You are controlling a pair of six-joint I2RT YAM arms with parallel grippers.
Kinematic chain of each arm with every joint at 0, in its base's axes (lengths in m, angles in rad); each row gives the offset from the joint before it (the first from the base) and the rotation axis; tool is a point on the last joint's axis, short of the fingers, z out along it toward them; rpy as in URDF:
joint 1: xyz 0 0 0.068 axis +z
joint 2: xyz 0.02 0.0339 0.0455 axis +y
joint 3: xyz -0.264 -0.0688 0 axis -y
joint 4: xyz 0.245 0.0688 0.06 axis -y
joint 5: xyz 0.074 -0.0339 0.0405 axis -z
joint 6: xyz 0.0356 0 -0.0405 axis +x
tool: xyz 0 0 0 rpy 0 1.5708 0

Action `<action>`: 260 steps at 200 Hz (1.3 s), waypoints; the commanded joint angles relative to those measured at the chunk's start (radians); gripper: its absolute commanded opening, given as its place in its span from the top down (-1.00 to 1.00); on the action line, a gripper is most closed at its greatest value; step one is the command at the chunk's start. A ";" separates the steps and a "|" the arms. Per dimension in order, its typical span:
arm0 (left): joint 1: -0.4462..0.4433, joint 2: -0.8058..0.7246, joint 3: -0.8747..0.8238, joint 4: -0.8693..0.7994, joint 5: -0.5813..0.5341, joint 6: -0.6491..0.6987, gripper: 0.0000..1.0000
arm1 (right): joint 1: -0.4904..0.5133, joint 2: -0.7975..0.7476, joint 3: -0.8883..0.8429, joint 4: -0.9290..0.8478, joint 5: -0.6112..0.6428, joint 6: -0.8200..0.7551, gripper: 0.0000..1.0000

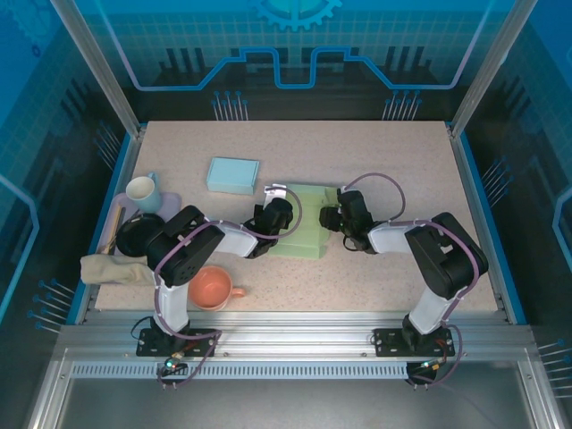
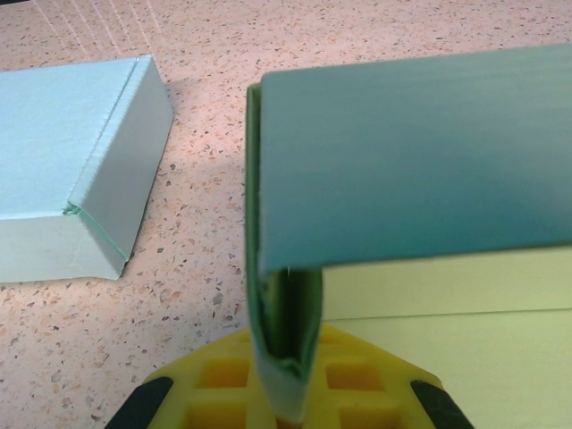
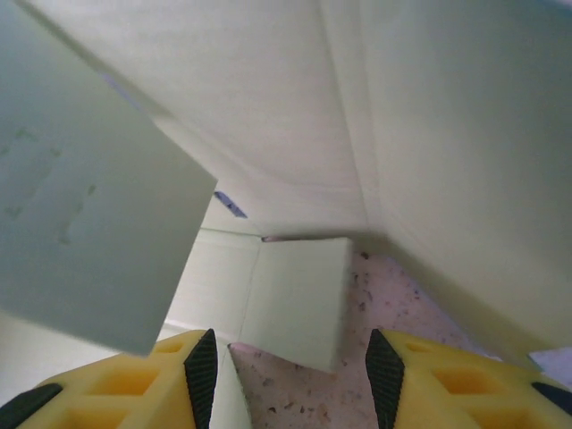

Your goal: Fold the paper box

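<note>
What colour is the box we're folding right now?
The box is pale green; the top external view shows it best.

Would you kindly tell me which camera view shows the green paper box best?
The top external view: the green paper box shows its overall outline there. The left wrist view shows one flap pinched in the left pincer; the right wrist view, inner panels close up.
</note>
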 commanded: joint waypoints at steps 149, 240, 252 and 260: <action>-0.005 0.032 0.021 -0.060 0.017 0.033 1.00 | 0.064 0.126 0.150 0.096 -0.200 -0.025 0.10; -0.006 0.033 0.031 -0.076 0.001 0.024 1.00 | 0.065 -0.180 0.074 -0.184 -0.081 -0.147 0.07; -0.006 0.035 0.032 -0.075 0.001 0.026 1.00 | 0.065 -0.239 0.077 -0.258 -0.037 -0.154 0.06; -0.006 0.034 0.031 -0.076 0.001 0.026 1.00 | 0.066 -0.273 0.075 -0.294 -0.007 -0.163 0.05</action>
